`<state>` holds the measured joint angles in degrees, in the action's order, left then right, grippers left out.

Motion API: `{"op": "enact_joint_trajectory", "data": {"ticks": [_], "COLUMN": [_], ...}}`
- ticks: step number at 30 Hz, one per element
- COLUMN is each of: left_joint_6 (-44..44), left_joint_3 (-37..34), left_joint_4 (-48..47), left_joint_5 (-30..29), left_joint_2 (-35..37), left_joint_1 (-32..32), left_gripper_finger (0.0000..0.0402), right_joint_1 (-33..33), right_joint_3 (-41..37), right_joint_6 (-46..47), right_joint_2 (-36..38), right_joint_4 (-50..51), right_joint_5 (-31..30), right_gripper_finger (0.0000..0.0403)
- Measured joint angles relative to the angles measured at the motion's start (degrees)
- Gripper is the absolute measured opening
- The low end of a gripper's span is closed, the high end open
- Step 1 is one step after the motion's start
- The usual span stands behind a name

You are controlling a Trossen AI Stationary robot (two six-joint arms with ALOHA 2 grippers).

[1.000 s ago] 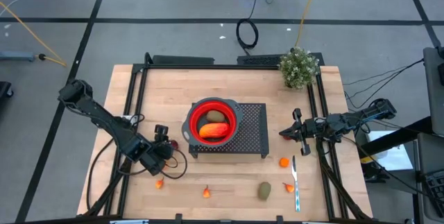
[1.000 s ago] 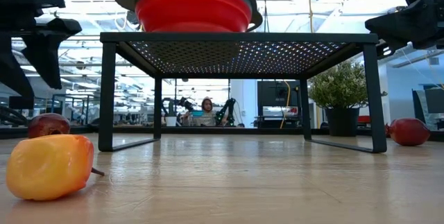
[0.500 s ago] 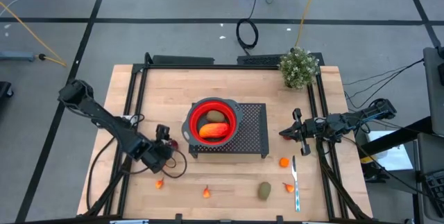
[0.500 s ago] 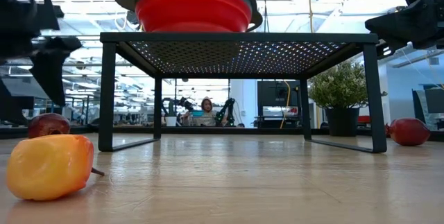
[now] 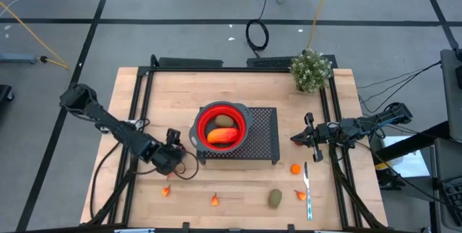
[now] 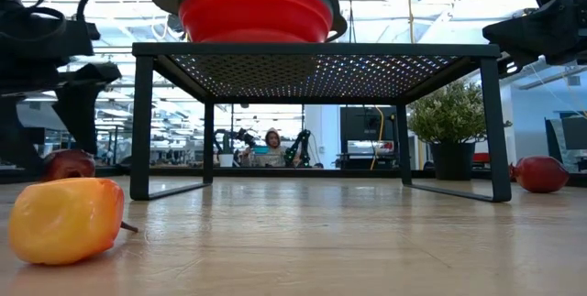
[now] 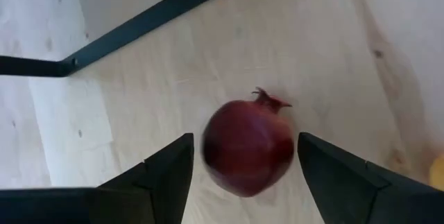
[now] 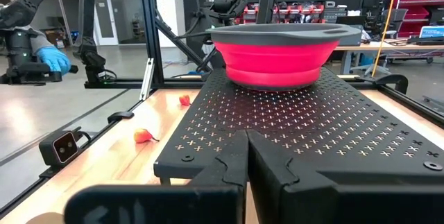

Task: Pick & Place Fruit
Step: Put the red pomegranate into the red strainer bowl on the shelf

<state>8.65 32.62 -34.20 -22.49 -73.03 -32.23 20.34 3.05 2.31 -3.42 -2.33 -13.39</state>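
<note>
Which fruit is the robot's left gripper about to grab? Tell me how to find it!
Find the black mesh stand holding the red bowl in the middle of the table. Just off its left edge, the open left gripper straddles a pomegranate. It is a dark red, round fruit with a tiny crown; the pieces nearby are orange.

I see the left tool [image 7: 243, 175] open astride the dark red fruit [image 7: 248, 146], bare bench [image 5: 166, 110] on both flanks. Just beside it stands the black mesh rack [image 5: 263, 135], its leg [image 6: 140, 126] blocking that side; the red bowl [image 5: 220, 128] fills the rack's near end. Open bench lies behind the rack up to the plant [image 5: 311, 70]. Front strip is cluttered: small orange bits [image 5: 166, 190], an oval [image 5: 275, 198], a utensil [image 5: 307, 190]. Right tool [image 5: 304, 138], shut, hangs beside the rack's far end.
</note>
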Motion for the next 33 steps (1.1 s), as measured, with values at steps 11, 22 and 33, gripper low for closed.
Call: {"op": "enact_joint_trajectory", "data": {"ticks": [11,22,33], "left_joint_6": [-6.91,-11.94,-11.08], "left_joint_3": [0.0,-0.02,-0.02], "left_joint_4": [1.93,2.83,2.76], "left_joint_5": [5.04,7.22,7.06], "left_joint_2": [-0.98,-2.78,-2.77], "left_joint_1": [4.57,5.38,5.38], "left_gripper_finger": [0.0255,0.023,0.0205], "right_joint_1": [0.01,0.01,0.0], "right_joint_3": [0.02,0.02,0.01], "right_joint_6": [0.0,0.02,0.01], "right_joint_2": [0.0,0.02,0.0], "right_joint_4": [0.0,0.0,0.0], "right_joint_5": [-0.02,-0.01,-0.02], "right_gripper_finger": [0.0,0.0,0.0]}}
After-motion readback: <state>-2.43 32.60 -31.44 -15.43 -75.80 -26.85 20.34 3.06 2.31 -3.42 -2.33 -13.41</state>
